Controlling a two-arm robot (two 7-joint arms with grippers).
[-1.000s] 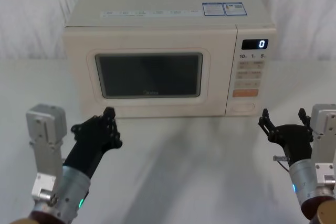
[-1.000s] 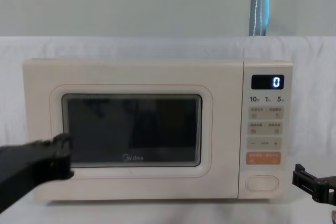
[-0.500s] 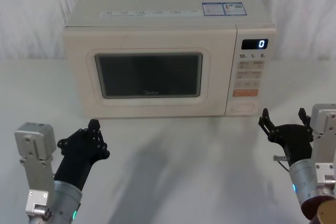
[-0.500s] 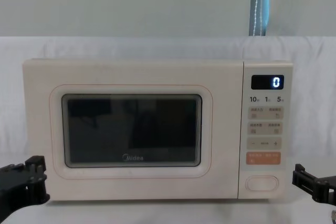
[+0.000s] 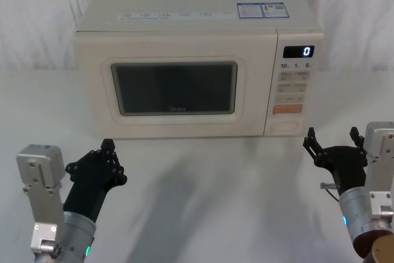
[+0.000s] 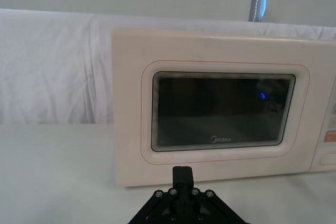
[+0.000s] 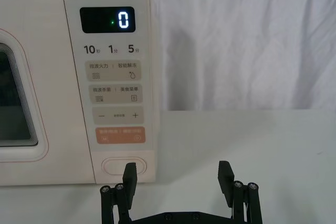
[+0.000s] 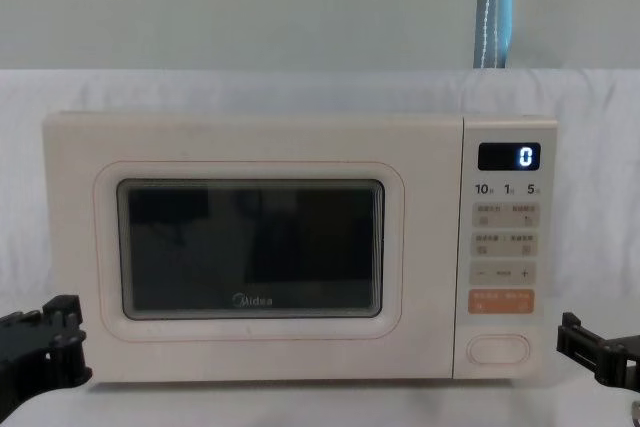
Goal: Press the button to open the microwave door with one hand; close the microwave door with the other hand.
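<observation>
White cloth (image 5: pixel 203 195) under microwave (image 5: pixel 184 23).

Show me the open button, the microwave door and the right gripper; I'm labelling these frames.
button (image 7: pixel 123 166): right wrist view, centre of the pill.
microwave door (image 8: pixel 250 247): chest view, window glass.
right gripper (image 7: pixel 178 174): right wrist view, midway between its open fingertips.

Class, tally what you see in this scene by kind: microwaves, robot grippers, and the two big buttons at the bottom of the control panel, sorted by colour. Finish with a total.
Microwaves: 1, the microwave, with the microwave door shut
Grippers: 2, left gripper, right gripper
Cream buttons: 1, the button
Orange buttons: 1, orange button
Total: 5
</observation>
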